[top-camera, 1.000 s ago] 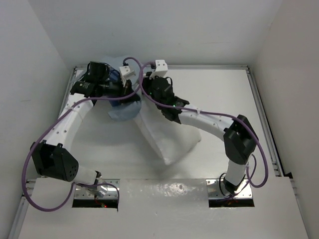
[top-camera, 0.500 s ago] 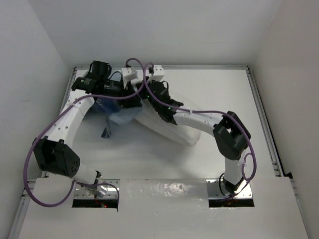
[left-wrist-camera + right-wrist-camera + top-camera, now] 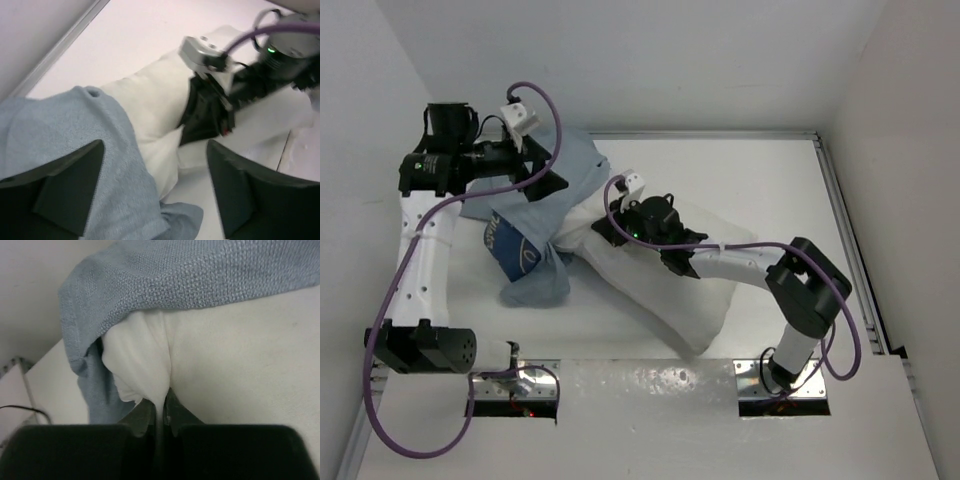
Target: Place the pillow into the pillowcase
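Left arm (image 3: 420,260) stands steeply up the left side from its base, wrist turned toward centre. The left gripper (image 3: 156,150) is raised, fingers spread wide apart. Right arm (image 3: 750,262) has its elbow at near right and its forearm stretched low toward centre-left; the right gripper (image 3: 159,407) has its fingers pinched tight together on a fold of the pillow (image 3: 225,355).

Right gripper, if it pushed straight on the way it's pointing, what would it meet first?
The pillow: the right gripper is shut on a fold of it, so more pillow comes first. Just beyond, the pillowcase edge drapes over it, though how far off is unclear.
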